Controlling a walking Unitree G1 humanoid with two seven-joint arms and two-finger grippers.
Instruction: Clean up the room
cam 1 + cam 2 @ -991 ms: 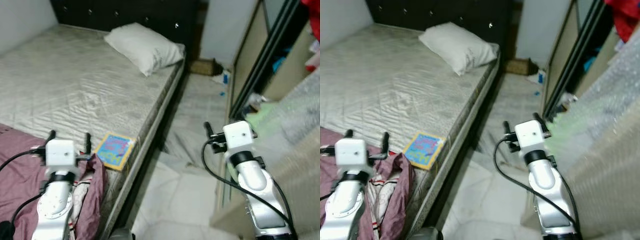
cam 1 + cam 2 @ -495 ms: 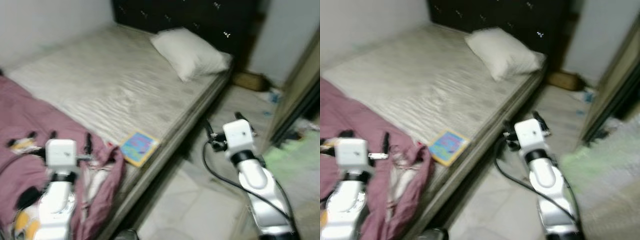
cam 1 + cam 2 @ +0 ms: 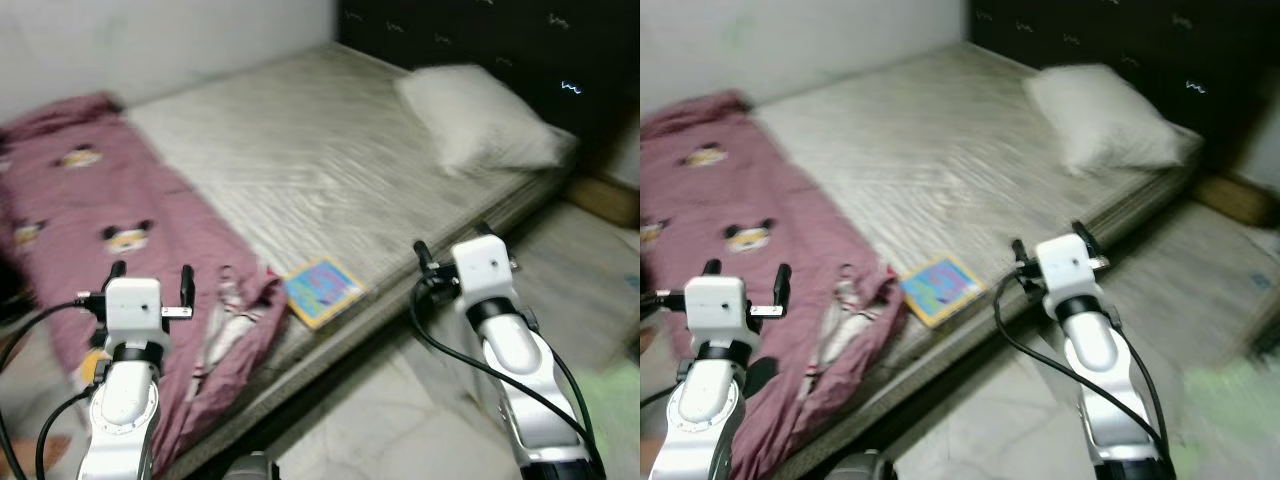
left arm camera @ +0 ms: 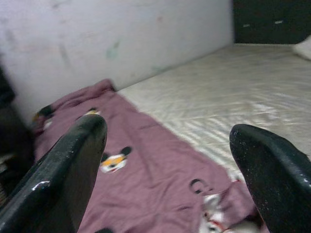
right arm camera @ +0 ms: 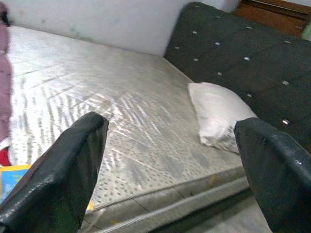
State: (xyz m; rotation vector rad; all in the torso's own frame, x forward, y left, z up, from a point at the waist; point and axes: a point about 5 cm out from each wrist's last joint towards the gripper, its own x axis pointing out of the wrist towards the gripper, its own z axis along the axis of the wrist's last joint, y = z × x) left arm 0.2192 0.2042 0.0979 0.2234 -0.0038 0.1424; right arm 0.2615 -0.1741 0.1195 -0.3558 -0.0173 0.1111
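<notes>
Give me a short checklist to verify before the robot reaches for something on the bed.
1. Left claw open and empty: ok.
2. Right claw open and empty: ok.
3. Book in sight, flat near the mattress edge: ok.
4. Blanket not covering the book: ok, it lies beside it.
5. Pillow away from the book: ok.
6. Picture sharp enough to aim: not ok, blurred.

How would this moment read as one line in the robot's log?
left gripper open, empty | right gripper open, empty | blanket, book, pillow on bed

the bed [image 3: 330, 150] carries a pillow [image 3: 480, 120], pink blanket [image 3: 110, 230] and colourful book [image 3: 323, 291].
</notes>
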